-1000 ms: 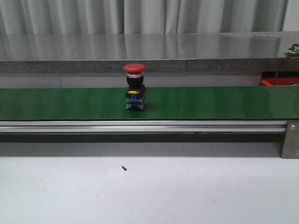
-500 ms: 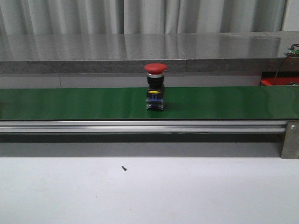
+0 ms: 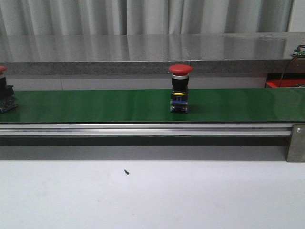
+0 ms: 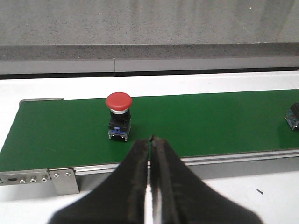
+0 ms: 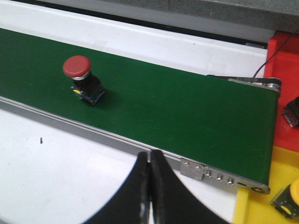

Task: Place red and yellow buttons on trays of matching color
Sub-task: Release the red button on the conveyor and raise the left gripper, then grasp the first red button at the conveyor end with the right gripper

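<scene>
1. Right of centre in the front view, a red button (image 3: 180,88) stands upright on the green conveyor belt (image 3: 95,106); its mushroom cap is on top and its black-and-blue body rests on the belt.
2. At the far left edge of that view a second button (image 3: 5,95) is partly cut off by the frame. The left wrist view shows it whole, red-capped and upright near the belt's end.
3. The left gripper (image 4: 150,140) has its jaws clenched with nothing between them, and it sits on the near side of the belt, apart from the second button.
4. The right gripper (image 5: 148,158) also has its jaws pressed together and empty, well apart from the red button, which lies toward the upper left of its view.
5. At the right edge of the right wrist view are a red tray (image 5: 286,60) and a yellow tray (image 5: 261,205). A yellow-capped button (image 5: 289,198) already lies in the yellow tray.
6. Risk: if the belt is running, a late or mistimed grasp could let the red button ride off the belt's end, perhaps into the wrong tray.
7. Risk: the tall, top-heavy button could tip if jaws that are only partly spread strike its cap on the way down.
</scene>
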Robot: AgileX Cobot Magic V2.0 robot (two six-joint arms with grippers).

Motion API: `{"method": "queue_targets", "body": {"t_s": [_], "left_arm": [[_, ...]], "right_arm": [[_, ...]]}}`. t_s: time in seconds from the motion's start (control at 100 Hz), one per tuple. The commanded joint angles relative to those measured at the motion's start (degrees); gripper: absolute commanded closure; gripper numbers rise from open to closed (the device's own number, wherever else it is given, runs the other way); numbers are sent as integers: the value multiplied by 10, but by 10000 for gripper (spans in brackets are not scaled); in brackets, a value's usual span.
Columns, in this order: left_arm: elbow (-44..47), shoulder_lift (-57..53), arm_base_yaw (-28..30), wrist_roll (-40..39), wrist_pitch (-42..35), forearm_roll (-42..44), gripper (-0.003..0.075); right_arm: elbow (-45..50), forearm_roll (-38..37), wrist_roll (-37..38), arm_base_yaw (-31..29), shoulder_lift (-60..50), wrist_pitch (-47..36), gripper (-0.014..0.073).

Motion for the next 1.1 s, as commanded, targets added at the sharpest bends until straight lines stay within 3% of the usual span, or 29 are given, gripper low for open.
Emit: {"method": "queue_targets", "body": {"t_s": [0.0, 0.07, 0.14, 0.21, 0.31, 0.36, 0.66, 1.09], "left_arm": [[-3, -11, -4, 0, -45, -19, 739], [1, -13, -4, 0, -45, -19, 739], [3, -13, -4, 0, -45, -19, 739], [3, -13, -4, 0, -45, -19, 740], [3, -13, -4, 0, -45, -19, 739], [3, -13, -4, 0, -45, -19, 739], [3, -13, -4, 0, -45, -19, 739], [3, -13, -4, 0, -45, -19, 739]], "right_arm": [[-17, 29, -1, -1, -2, -14, 662], [-18, 29, -2, -1, 3, -8, 649], [-22, 29, -2, -1, 8, 6, 573], [-28, 29, -2, -1, 16, 19, 413], [-38, 29, -2, -1, 30, 27, 108], [-46, 29, -2, -1, 40, 32, 33], [-116, 26, -2, 1, 151, 51, 57], [-193, -40, -2, 83, 324, 12, 57]]}}
